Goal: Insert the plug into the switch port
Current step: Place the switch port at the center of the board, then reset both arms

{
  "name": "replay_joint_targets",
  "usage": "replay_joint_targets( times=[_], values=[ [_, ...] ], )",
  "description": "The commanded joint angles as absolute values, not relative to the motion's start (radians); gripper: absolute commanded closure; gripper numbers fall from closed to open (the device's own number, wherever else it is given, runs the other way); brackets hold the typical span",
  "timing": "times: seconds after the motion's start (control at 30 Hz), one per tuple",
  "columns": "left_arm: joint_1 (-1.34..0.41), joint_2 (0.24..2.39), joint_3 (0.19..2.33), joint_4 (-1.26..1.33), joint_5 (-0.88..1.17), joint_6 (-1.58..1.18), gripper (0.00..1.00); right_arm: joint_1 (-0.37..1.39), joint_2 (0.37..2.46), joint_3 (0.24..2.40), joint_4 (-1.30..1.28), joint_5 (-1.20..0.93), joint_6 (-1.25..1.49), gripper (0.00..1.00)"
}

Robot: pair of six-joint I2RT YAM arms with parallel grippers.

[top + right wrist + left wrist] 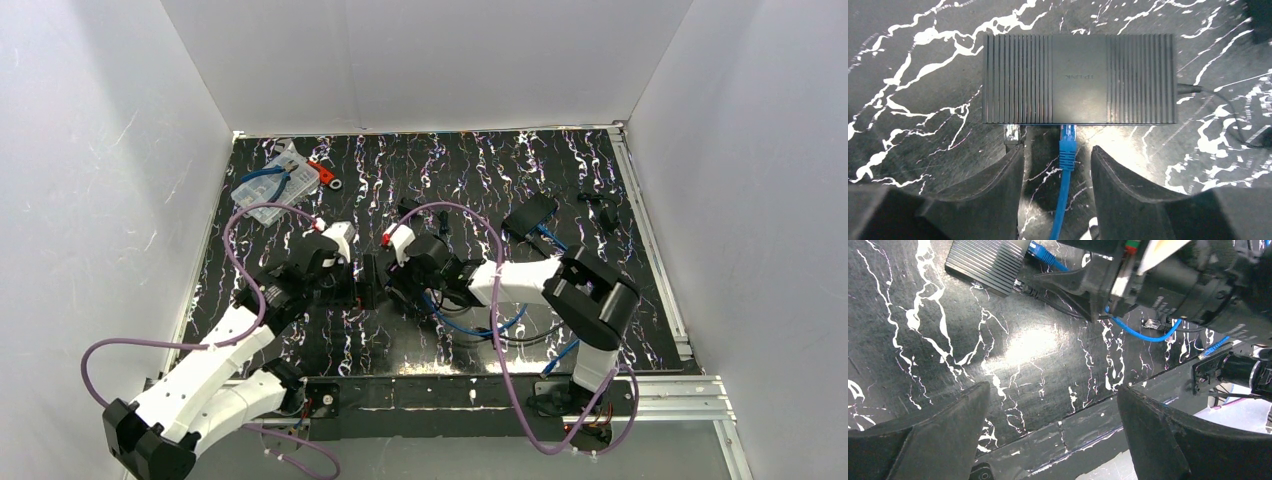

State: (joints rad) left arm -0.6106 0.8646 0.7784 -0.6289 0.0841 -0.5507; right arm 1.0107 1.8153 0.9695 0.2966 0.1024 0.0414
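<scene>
Blue plug sat with its tip in a port on the near edge of the switch; its cable ran back between the fingers of the right gripper, jaws apart and off the plug. Left gripper hung spread wide above the marbled table.

- Plain white back wall, meeting the table at its far edge.
- White left wall and white right wall, closing in both sides.
- Glossy black tabletop, veined with white and faint purple like marble.
- Aluminium side rail along the right edge; aluminium near rail across the front.
- Soft glare patch on the tabletop in the left wrist view; even, diffuse light elsewhere.
</scene>
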Motion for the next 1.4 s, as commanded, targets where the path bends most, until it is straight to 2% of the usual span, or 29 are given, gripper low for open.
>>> replay_joint_targets(
  times=[0.0,0.17,0.37,0.5,0.7,0.9,1.1,1.37],
  values=[
    [-0.606,0.798,0.793,-0.668,0.043,-0.531,0.02,1.011,1.662,0.973,0.276,0.130,0.036,0.41],
    [-0.605,0.743,0.830,-0.700,0.015,-0.494,0.02,1.011,1.475,0.928,0.209,0.175,0.024,0.31],
    [-0.605,0.700,0.864,-0.719,-0.039,-0.440,0.02,1.011,1.250,0.881,0.083,0.283,0.038,0.24],
    [-0.605,0.695,0.905,-0.741,-0.062,-0.408,0.02,1.011,1.100,0.846,0.008,0.375,0.045,0.22],
    [-0.606,0.655,0.934,-0.730,-0.089,-0.347,0.02,1.011,0.948,0.884,-0.308,0.468,0.126,0.21],
    [-0.606,0.597,0.942,-0.734,-0.181,-0.288,0.02,1.010,0.756,0.810,-0.363,0.635,0.253,0.20],
    [-0.606,0.507,0.900,-0.729,-0.267,-0.259,0.02,1.012,0.648,0.767,-0.411,0.889,0.390,0.18],
    [-0.606,0.392,0.824,-0.660,-0.267,-0.236,0.02,1.012,0.619,0.763,-0.544,0.988,0.473,0.17]
  ],
)
